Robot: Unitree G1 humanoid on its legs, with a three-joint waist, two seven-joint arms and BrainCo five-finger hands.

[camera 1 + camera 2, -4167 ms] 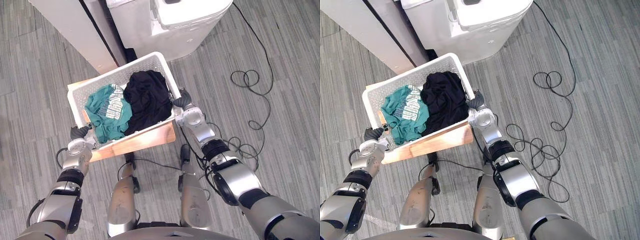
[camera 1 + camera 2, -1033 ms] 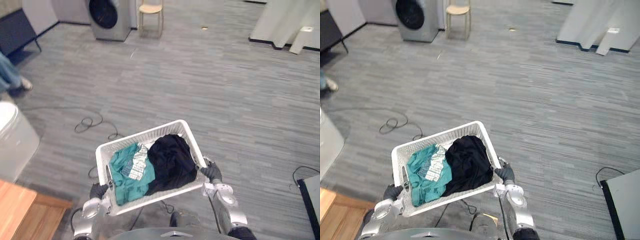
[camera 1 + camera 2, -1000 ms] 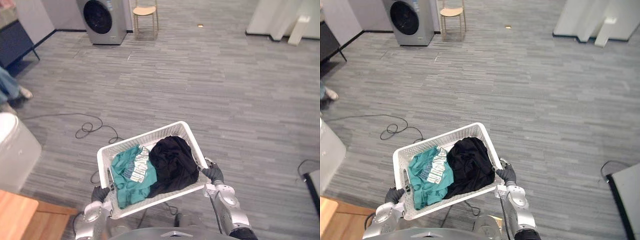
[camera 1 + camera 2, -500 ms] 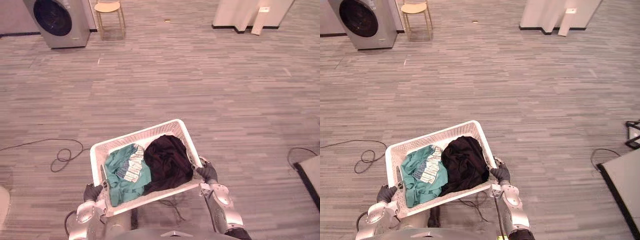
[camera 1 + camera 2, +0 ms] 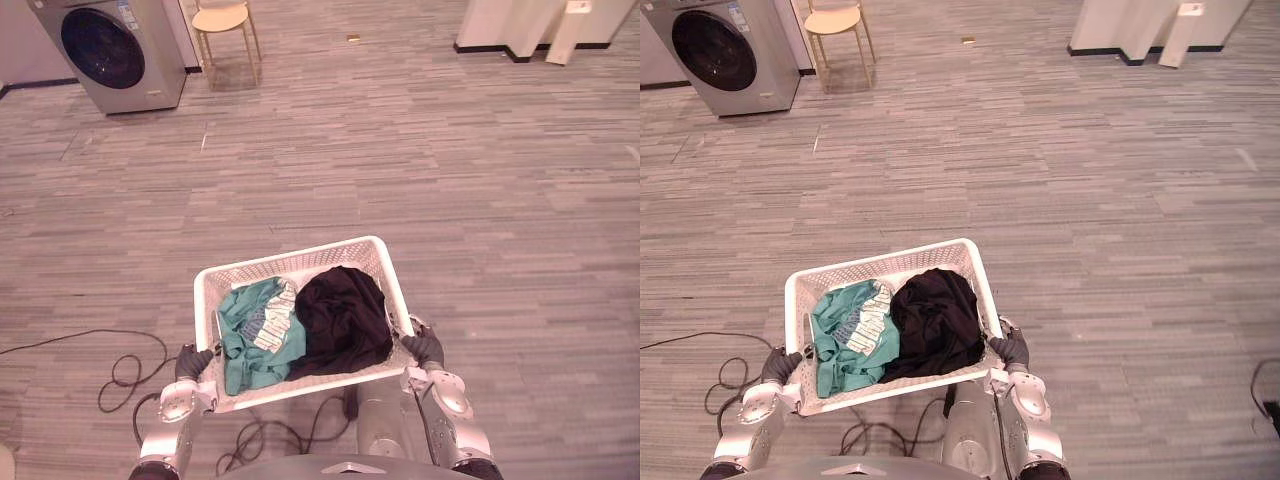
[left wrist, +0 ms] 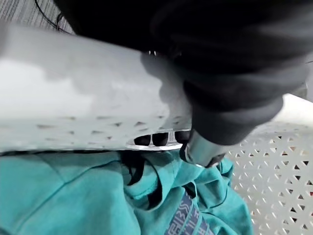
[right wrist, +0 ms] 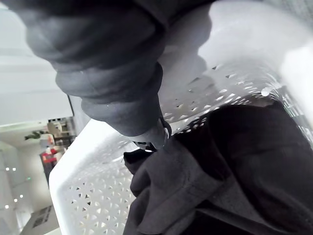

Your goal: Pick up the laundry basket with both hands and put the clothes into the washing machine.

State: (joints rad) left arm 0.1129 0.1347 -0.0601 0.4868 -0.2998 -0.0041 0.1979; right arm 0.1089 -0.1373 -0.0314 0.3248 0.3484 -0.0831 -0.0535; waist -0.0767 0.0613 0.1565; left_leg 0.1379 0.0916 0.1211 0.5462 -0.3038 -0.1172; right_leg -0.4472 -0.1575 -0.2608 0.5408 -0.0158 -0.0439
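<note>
Your left hand [image 5: 192, 362] is curled tight on one short end of the white laundry basket [image 5: 300, 252]. In the left wrist view its dark fingertips [image 6: 156, 139] poke through the handle hole, just above the green shirt [image 5: 255, 335]. Your right hand [image 5: 424, 348] grips the other short end. In the right wrist view its thumb [image 7: 149, 134] hooks over the rim, right next to the black clothes [image 5: 340, 320].

The basket hangs between your two hands, up off the grey floor [image 5: 480, 180]. Inside it, the green shirt lies on the side near your left hand. The black clothes lie on the side near your right hand. The two touch in the middle.

The washing machine [image 5: 110, 50] stands far ahead of your left hand and has a round dark door. A small wooden chair [image 5: 222, 20] stands just beside it, on the side nearer your right hand.
</note>
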